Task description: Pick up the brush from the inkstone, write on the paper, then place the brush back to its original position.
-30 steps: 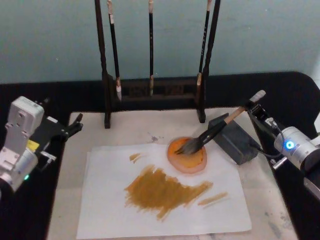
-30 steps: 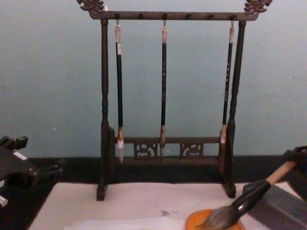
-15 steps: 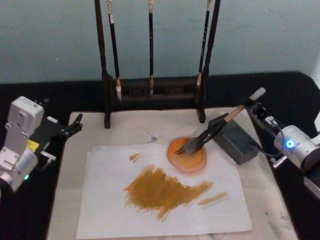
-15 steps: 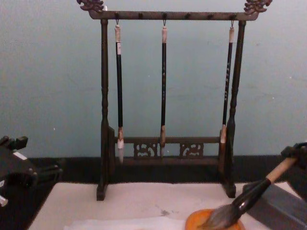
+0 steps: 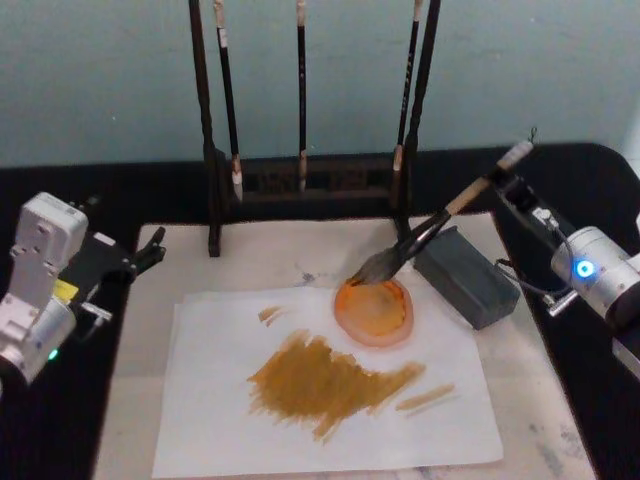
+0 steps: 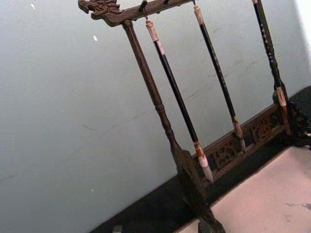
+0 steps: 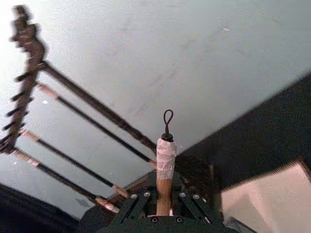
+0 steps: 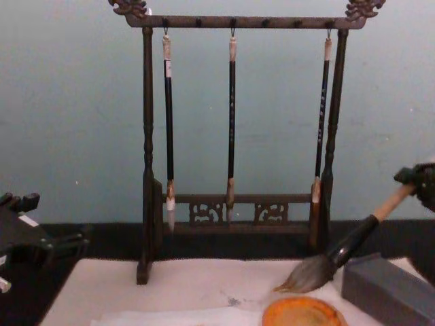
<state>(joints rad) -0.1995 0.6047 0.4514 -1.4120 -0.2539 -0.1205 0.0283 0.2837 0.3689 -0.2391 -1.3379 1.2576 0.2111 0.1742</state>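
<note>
Right now my right gripper (image 5: 505, 180) is up at the right side of the tabletop (image 5: 110, 190), and its fingers (image 7: 138, 203) are squeezed tight on the brush (image 5: 440, 215). I hold it near the top of its tan handle. The end with white tape and a little loop sticks out past my fingers.

The brush is tilted. Its long line runs from high up on the right and back, down to the left and front. The bushy tip points down and to the left. The tip sits just over the far edge of the orange dish (image 5: 375, 312). From the chest view, the tip hangs a tiny bit above the dish and does not touch it. The brush is also lifted off the grey inkstone (image 5: 468, 277), which lies just right of the dish.

I count one big brush, one dish and one inkstone. One sheet of paper (image 5: 215, 410) lies on one cream mat (image 5: 270, 250). The dish sits on the paper's far right part. The paper has one big yellow-brown smear (image 5: 320, 385) and two small strokes, one near the smear's top left (image 5: 270, 314) and one at its right (image 5: 425, 398).

Behind the mat stands one dark wooden rack (image 8: 238, 22). Three thin black brushes (image 8: 232, 122) hang from it, tips down.

My left gripper (image 5: 150, 250) is parked at the left edge of the mat, well apart from the brush.
</note>
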